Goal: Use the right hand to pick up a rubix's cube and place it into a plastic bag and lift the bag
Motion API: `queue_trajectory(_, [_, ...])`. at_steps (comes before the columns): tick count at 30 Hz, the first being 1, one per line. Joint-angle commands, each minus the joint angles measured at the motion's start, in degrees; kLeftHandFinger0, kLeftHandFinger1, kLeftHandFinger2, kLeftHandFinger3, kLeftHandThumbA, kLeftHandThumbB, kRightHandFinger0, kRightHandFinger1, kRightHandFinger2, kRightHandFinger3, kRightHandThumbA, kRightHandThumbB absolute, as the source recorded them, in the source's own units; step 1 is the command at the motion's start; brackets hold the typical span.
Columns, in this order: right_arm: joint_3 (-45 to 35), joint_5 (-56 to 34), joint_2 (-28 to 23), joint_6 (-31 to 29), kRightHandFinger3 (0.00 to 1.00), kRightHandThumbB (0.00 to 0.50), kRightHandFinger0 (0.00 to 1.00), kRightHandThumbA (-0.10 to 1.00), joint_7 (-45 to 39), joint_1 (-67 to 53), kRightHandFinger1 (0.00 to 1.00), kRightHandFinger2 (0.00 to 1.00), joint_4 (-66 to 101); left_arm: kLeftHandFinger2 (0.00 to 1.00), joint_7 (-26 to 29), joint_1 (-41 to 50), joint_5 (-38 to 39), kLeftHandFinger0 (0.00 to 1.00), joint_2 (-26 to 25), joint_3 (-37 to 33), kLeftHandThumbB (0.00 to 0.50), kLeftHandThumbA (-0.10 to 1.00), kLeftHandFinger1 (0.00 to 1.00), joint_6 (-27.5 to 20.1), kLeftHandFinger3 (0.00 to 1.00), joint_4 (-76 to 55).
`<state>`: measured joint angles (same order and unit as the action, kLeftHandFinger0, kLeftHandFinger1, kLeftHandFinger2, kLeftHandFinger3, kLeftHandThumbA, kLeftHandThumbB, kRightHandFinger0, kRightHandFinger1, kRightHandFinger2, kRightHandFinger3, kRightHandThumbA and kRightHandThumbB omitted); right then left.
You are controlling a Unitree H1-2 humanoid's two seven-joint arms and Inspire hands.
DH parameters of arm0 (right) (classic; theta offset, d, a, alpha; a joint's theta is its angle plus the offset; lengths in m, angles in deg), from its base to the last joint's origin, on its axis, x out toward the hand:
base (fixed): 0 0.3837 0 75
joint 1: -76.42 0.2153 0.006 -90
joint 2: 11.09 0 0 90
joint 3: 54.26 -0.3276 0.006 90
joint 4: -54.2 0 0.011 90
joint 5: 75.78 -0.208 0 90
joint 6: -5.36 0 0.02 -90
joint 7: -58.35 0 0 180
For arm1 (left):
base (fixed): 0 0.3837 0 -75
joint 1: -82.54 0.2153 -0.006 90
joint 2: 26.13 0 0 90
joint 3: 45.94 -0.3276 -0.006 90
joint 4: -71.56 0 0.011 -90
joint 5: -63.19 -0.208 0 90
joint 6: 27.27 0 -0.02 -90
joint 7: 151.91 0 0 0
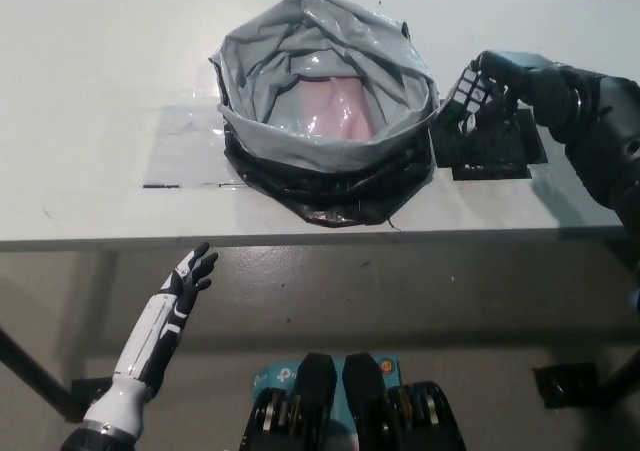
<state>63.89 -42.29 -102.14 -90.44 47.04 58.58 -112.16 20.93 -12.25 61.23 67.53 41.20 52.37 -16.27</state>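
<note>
Right hand [500, 86] grips the rubix's cube [468, 96], tilted, lifted off the dark patch [490, 151], at 3 o'clock of the plastic bag [325, 111] on the bench [100, 91]. Left hand [190, 276] idle at 7 o'clock, fingers apart.

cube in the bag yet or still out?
Out. The right hand holds the cube off the table, beside the bag rim.
</note>
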Motion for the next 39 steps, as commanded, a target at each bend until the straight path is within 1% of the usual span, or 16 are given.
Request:
queue_trajectory(1, [-4.69, -4.08, -2.5, -2.77, 0.82, 0.152, 0.02, -0.1, 7.32, 6.51, 0.52, 0.83, 0.71, 1.0, -0.76, -0.55, -0.12, 1.0, -0.85, 0.08, 0.213, 1.0, 1.0, -1.28, 1.0, -2.02])
queue_trajectory(3, [-5.7, -4.46, -2.61, -2.01, 0.83, 0.141, 0.02, -0.1, 7.39, 7.54, 0.52, 0.83, 0.84, 1.0, -0.72, -0.45, -0.18, 1.0, -0.83, 0.08, 0.212, 1.0, 1.0, -1.16, 1.0, -2.09])
queue_trajectory(4, [-6.1, -4.44, -2.61, -1.72, 0.86, 0.049, 0.0, -0.1, 7.35, 7.84, 0.41, 0.75, 0.87, 1.0, -0.7, -0.42, -0.22, 1.0, -0.83, 0.07, 0.211, 1.0, 1.0, -1.17, 1.0, -2.1])
queue_trajectory(5, [-6.46, -4.53, -2.75, -1.56, 0.94, 0.138, 0.05, -0.1, 7.29, 8.59, 0.47, 0.8, 1.23, 1.0, -0.67, -0.4, -0.23, 1.0, -0.8, 0.07, 0.205, 1.0, 1.0, -1.17, 1.0, -2.09])
queue_trajectory(7, [-6.9, -4.4, -3.12, -1.18, 0.97, 0.132, 0.11, -0.1, 7.47, 10.28, 0.55, 0.88, 1.79, 1.0, -0.64, -0.43, -0.23, 1.0, -0.76, 0.07, 0.201, 1.0, 1.0, -1.35, 1.0, -1.93])
queue_trajectory(9, [-7.59, -4.54, -3.37, -1.47, 0.96, 0.134, 0.08, -0.1, 7.27, 11.48, 0.54, 0.88, 2.18, 1.0, -0.63, -0.44, -0.2, 1.0, -0.74, 0.08, 0.201, 1.0, 1.0, -1.32, 1.0, -1.84])
queue_trajectory(10, [-8.18, -4.93, -3.84, -2.39, 0.89, 0.144, 0.05, -0.1, 6.76, 12.76, 0.51, 0.83, 2.76, 1.0, -0.62, -0.45, -0.31, 1.0, -0.79, 0.05, 0.196, 1.0, 1.0, -1.68, 1.0, -1.7])
queue_trajectory(17, [-9.96, -5.58, -3.66, -1.17, 0.9, 0.139, 0.0, -0.1, 6.4, 17.84, 0.47, 0.82, 4.46, 1.0, -0.79, -0.43, -0.24, 1.0, -0.78, -0.1, 0.191, 1.0, 1.0, -1.83, 1.0, -1.73])
queue_trajectory(22, [-10.32, -5.98, -2.39, -2.45, 0.87, 0.209, 0.0, -0.1, 5.13, 19.54, 0.45, 0.81, 7.73, 1.0, -0.82, -0.35, -0.22, 1.0, -0.68, -0.22, 0.201, 1.0, 1.0, -1.19, 1.0, -1.82])
queue_trajectory(30, [-8.84, -4.9, 1.85, 0.99, 0.9, 0.194, 0.0, -0.1, 3.03, 15.11, 0.45, 0.83, 17.41, 1.0, -1.07, -0.22, 0.07, 1.0, -0.78, -0.31, 0.182, 1.0, 1.0, -0.92, 1.0, -2.18])
queue_trajectory(31, [-8.4, -4.38, 2.7, 1.87, 0.89, 0.188, 0.06, -0.1, 3.11, 14.21, 0.54, 0.89, 18.69, 1.0, -0.99, -0.17, -0.09, 1.0, -0.76, -0.34, 0.184, 1.0, 1.0, -0.54, 1.0, -2.37])
queue_trajectory(32, [-8.06, -4.04, 3.17, 1.83, 0.86, 0.188, 0.24, -0.1, 3.3, 13.7, 0.67, 0.83, 19.06, 1.0, -0.99, -0.13, -0.24, 1.0, -0.83, -0.37, 0.19, 1.0, 1.0, -0.43, 1.0, -2.44])
queue_trajectory(34, [-6.54, -2.26, 4.07, 1.48, 0.82, 0.212, 0.15, -0.1, 4.69, 13.03, 0.52, 0.7, 18.61, 1.0, -0.96, -0.23, -0.24, 1.0, -0.87, -0.33, 0.192, 1.0, 1.0, -0.58, 1.0, -2.33])
queue_trajectory(35, [-6.65, -2.86, 4.49, -0.04, 0.81, 0.208, 0.07, -0.1, 4.97, 12.69, 0.4, 0.65, 17.76, 1.0, -0.92, -0.32, -0.35, 1.0, -0.91, -0.33, 0.19, 1.0, 1.0, -0.65, 1.0, -2.35])
queue_trajectory(36, [-6.91, -3.73, 5.17, -0.97, 0.8, 0.2, 0.02, -0.1, 4.89, 12.27, 0.35, 0.66, 16.83, 1.0, -0.95, -0.47, -0.28, 1.0, -0.95, -0.3, 0.188, 1.0, 1.0, -0.62, 1.0, -2.32])
queue_trajectory(39, [-7.11, -4.51, 6.08, -1.18, 0.8, 0.194, 0.0, -0.1, 4.41, 11.79, 0.34, 0.7, 15.82, 1.0, -1.01, -0.8, -0.13, 1.0, -0.96, -0.27, 0.186, 1.0, 1.0, -0.46, 1.0, -2.23])
